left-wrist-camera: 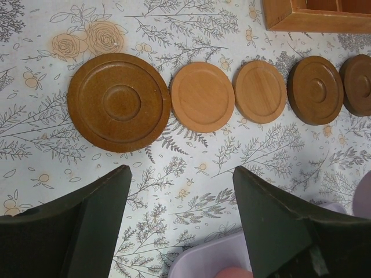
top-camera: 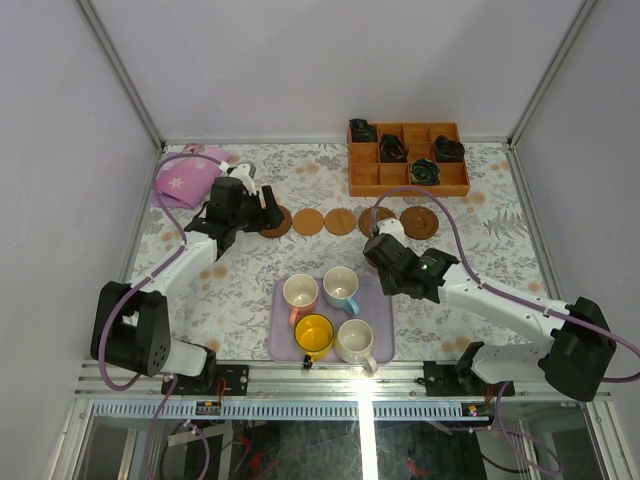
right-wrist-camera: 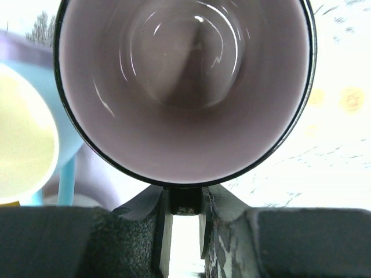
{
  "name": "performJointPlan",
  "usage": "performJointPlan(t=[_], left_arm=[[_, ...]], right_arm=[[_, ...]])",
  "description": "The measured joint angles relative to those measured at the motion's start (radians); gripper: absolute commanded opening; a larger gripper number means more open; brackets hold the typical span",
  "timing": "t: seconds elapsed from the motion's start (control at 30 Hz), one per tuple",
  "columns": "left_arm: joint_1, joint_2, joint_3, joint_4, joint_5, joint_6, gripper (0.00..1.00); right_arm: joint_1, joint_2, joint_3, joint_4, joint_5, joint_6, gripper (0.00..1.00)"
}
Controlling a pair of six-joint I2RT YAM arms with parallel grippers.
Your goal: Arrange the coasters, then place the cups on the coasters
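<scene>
The desk [top-camera: 250, 300] has a pale cloth printed with grey leaves and orange flowers. Plain lilac-grey walls [top-camera: 330, 60] close three sides, with metal posts [top-camera: 122, 75] at the far corners. A metal rail [top-camera: 300, 378] edges the near side, crossed by bright glare [top-camera: 365, 400].

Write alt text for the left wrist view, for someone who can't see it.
Five round brown coasters lie in a row on a floral tablecloth: one dark ringed, two lighter, two dark. The open left gripper frames the foreground, with a wooden box corner top right and a lavender tray edge at the bottom.
</scene>
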Motion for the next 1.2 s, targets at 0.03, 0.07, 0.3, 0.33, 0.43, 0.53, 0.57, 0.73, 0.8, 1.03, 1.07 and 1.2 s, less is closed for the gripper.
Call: performJointPlan(t=[0.03,0.07,0.3,0.33,0.43,0.53,0.57,0.73,0.8,1.03,1.07,1.2], left_arm=[[0.0,0.0,0.0,0.0,-0.002,0.0,0.71],[0.0,0.0,0.0,0.0,-0.003,0.0,0.71],[0.0,0.0,0.0,0.0,-0.01,0.0,0.72],[0.0,0.0,0.0,0.0,-0.01,0.0,0.72],[0.0,0.006,0.003,0.0,-0.01,0.0,0.72],[0.0,0.021,0.011,0.001,-0.009,-0.002,0.72],[0.0,0.025,0.013,0.002,-0.009,-0.004,0.72],[0.0,0.046,0.029,0.006,-0.009,-0.015,0.72],[0.0,0.051,0.035,0.008,-0.009,-0.019,0.72],[0.0,0.088,0.056,0.014,-0.006,-0.032,0.72],[0.0,0.094,0.058,0.015,-0.005,-0.034,0.72],[0.0,0.109,0.061,0.016,-0.001,-0.036,0.71]], right_arm=[[0.0,-0.003,0.009,0.01,0.03,-0.006,0.0],[0.0,-0.004,0.016,0.019,0.06,-0.014,0.0],[-0.079,0.003,0.024,0.099,0.181,-0.102,0.0],[-0.109,0.007,0.024,0.117,0.182,-0.117,0.0],[-0.229,0.032,0.029,0.18,0.183,-0.172,0.0],[-0.335,0.086,0.052,0.225,0.174,-0.228,0.0],[-0.367,0.106,0.061,0.241,0.166,-0.245,0.0],[-0.498,0.189,0.11,0.283,0.077,-0.3,0.0],[-0.543,0.216,0.129,0.297,0.036,-0.318,0.0],[-0.639,0.269,0.161,0.306,-0.074,-0.34,0.0],[-0.644,0.273,0.161,0.307,-0.084,-0.341,0.0],[-0.647,0.298,0.161,0.321,-0.121,-0.344,0.0]])
